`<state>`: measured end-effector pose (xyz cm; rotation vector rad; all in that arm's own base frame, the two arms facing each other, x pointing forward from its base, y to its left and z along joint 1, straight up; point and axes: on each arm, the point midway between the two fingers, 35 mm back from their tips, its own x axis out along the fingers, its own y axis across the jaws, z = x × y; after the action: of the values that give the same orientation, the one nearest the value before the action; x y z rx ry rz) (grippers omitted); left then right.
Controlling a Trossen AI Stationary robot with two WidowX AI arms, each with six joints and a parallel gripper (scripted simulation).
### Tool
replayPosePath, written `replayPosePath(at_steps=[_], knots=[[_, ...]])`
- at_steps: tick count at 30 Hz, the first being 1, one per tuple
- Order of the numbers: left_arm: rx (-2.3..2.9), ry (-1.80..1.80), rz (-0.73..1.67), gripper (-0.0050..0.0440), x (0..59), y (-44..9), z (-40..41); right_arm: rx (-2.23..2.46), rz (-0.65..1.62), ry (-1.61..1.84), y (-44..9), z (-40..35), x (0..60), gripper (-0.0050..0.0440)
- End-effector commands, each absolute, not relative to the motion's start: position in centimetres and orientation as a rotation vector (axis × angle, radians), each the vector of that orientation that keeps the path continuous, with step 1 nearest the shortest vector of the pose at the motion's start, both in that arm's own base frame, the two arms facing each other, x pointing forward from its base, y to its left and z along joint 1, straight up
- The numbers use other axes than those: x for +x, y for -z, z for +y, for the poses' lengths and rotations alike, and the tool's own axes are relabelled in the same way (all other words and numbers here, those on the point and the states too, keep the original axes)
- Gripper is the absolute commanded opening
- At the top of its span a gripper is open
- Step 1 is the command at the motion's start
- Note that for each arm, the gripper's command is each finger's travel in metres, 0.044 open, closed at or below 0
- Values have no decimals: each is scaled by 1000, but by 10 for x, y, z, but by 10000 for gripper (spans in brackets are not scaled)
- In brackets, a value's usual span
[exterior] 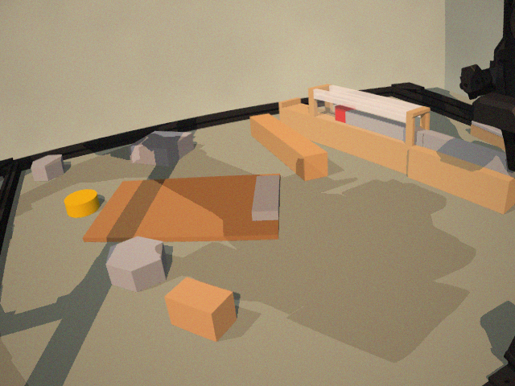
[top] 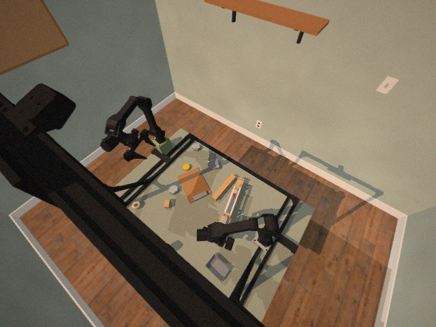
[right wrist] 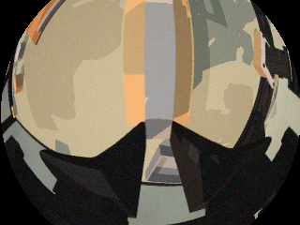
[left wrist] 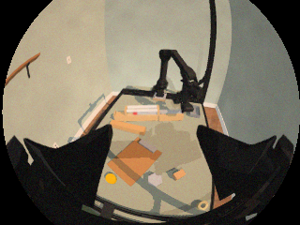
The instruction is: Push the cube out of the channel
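Observation:
The orange channel [exterior: 395, 145] has a white slatted cover [exterior: 365, 101] over its far part. The red cube [exterior: 341, 112] sits inside under the cover; it also shows in the top view [top: 234, 193]. A long grey rod [exterior: 415, 133] lies in the channel, its far end against the cube. My right gripper [exterior: 499, 125] is above the channel's near end and is shut on the grey rod [right wrist: 159, 56], which runs out between the fingers. My left gripper [top: 135, 152] is open and empty, raised beyond the table's far corner; its fingers stand wide apart.
A loose orange bar [exterior: 286, 145] lies beside the channel. An orange board with a grey block [exterior: 187, 207], a yellow disc [exterior: 81, 203], grey rocks [exterior: 135, 264], a small orange block [exterior: 199, 307], a tape ring [top: 135, 204] and a grey tray [top: 219, 266] are on the table.

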<state>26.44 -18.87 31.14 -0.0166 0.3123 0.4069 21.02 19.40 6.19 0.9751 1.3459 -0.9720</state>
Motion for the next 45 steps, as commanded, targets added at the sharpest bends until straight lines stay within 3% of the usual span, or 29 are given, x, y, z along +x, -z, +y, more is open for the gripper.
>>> replayPosePath(at_steps=[1,45], knots=[[-18,-408,311,400,264,-312,-189,975,1342,975,-62,187,210,40],[-18,-408,311,400,264,-312,-189,975,1342,975,-62,132,228,40]])
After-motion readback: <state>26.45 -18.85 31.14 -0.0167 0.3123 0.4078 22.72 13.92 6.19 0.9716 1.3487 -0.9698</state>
